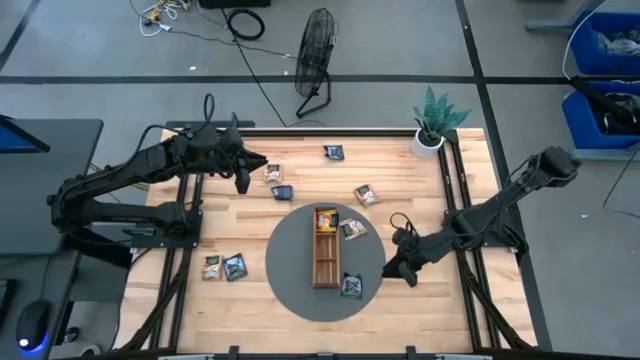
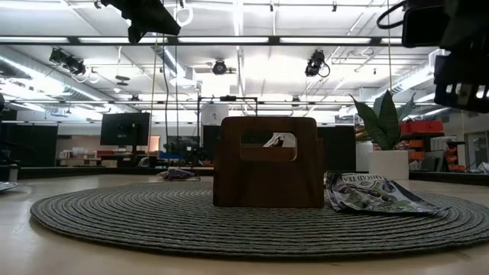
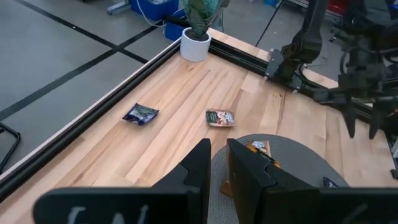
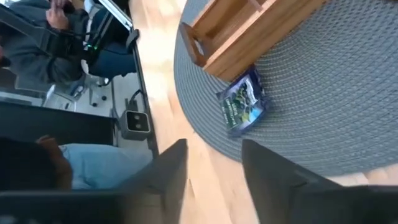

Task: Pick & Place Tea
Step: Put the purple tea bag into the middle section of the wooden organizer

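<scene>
Small tea sachets lie flat about the table. On the bare wood are a blue one [image 1: 333,152], a tan one [image 1: 366,194], a tan and blue pair [image 1: 273,172] beside my left gripper, and another pair [image 1: 223,266] near the front left. A pale sachet [image 1: 352,229] and a blue one [image 1: 350,286] lie on the grey round mat [image 1: 290,285]. An orange one [image 1: 326,218] sits in the wooden tray [image 1: 325,258]. My left gripper [image 3: 219,171] hovers high over the far left, open by a narrow gap and empty. My right gripper [image 4: 214,177] is open and empty beside the mat's right edge, near the blue sachet [image 4: 244,106].
A potted plant [image 1: 432,125] stands at the table's far right corner. Black rails run along the table's left and right sides. The tray's end wall [image 2: 267,162] rises in the mat's middle. A seated person [image 4: 56,37] shows beyond the near edge.
</scene>
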Controlling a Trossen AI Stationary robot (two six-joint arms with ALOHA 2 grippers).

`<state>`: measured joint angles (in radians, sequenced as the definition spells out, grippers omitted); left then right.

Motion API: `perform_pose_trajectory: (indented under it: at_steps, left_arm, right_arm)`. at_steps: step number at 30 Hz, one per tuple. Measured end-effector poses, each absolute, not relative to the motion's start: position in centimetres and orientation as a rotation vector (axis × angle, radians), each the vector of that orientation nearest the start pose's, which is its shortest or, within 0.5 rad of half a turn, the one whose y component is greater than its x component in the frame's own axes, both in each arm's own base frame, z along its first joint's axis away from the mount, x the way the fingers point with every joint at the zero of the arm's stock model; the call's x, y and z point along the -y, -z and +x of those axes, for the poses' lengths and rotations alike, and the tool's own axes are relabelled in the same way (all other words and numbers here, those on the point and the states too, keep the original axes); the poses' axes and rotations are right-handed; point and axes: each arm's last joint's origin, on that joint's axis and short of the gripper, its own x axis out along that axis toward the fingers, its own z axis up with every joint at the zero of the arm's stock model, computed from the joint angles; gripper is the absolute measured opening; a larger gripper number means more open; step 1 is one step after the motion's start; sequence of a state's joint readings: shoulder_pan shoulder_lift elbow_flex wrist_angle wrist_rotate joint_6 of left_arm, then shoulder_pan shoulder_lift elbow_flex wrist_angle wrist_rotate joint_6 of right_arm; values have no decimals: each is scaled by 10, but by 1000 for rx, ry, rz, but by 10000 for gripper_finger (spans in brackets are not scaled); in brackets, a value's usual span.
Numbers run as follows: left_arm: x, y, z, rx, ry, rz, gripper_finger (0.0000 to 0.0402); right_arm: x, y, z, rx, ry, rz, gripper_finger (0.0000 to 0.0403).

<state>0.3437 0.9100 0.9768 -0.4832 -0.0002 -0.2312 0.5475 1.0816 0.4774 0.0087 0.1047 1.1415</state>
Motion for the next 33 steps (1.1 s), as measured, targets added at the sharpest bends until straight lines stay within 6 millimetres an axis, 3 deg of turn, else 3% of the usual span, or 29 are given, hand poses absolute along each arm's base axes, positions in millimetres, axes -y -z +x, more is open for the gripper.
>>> perform_pose_trajectory:
  at_steps: [4,8,26,33]
  left_arm:
    - [-63,-349,176,-372,-386,-299,53]
    - [-63,-349,176,-371,-385,-299,53]
    - [-63,-349,176,-369,-389,-317,53]
    - [-63,-349,176,-368,-390,-321,53]
  right_arm:
    - [-112,-182,189,-770,-34,924,206]
    - [-118,-170,198,-784,-17,934,225]
    - [-139,-110,226,-781,38,957,203]
    - [-142,-103,233,-761,50,983,203]
